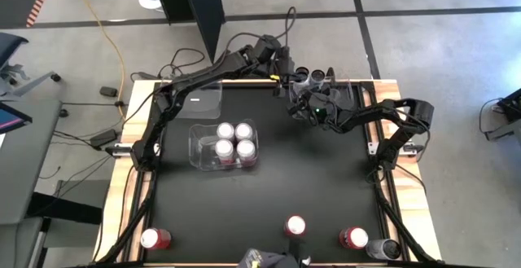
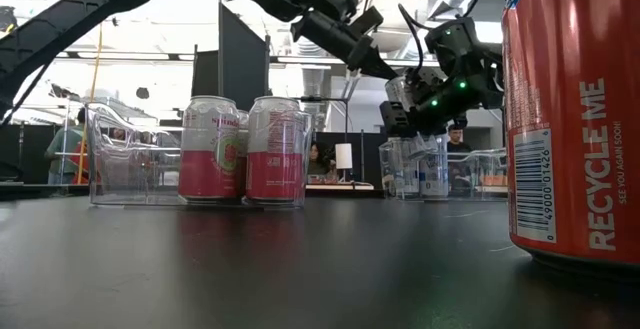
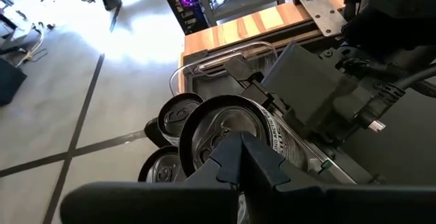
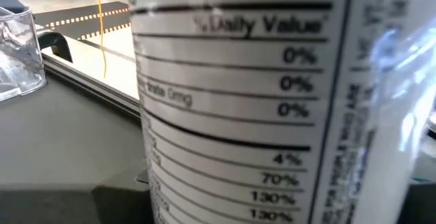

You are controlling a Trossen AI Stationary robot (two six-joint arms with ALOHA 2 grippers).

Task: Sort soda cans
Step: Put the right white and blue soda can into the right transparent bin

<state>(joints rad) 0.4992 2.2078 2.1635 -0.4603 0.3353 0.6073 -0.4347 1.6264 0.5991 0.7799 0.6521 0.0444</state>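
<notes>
While three red cans (image 1: 155, 238) wait along the near edge of the table (image 1: 309, 162), with a dark grey can (image 1: 383, 249) beside the rightmost one, none of them is my concern yet. Farther in, left of centre, four pink-and-white cans (image 1: 234, 141) stand packed together in a clear bin (image 1: 198, 142), so I judge that kind sorted.

My work is at the far edge. My right claw (image 1: 312, 105) hangs at the far bin (image 2: 478, 174), its fingers spread around a silver can (image 4: 252, 101) whose nutrition label fills my right wrist view; I read this as a grip, not an empty spread. Two more silver cans (image 1: 308, 75) already stand in that bin, just beyond. My left claw (image 1: 285, 66) hovers over the same far edge, fingers pressed together on nothing, its wrist looking down on can tops (image 3: 228, 132).

As I judge it, I am setting this can among its fellows. Next I should lower it upright, let go, then lift clear without knocking its neighbours or my left arm so close by.
</notes>
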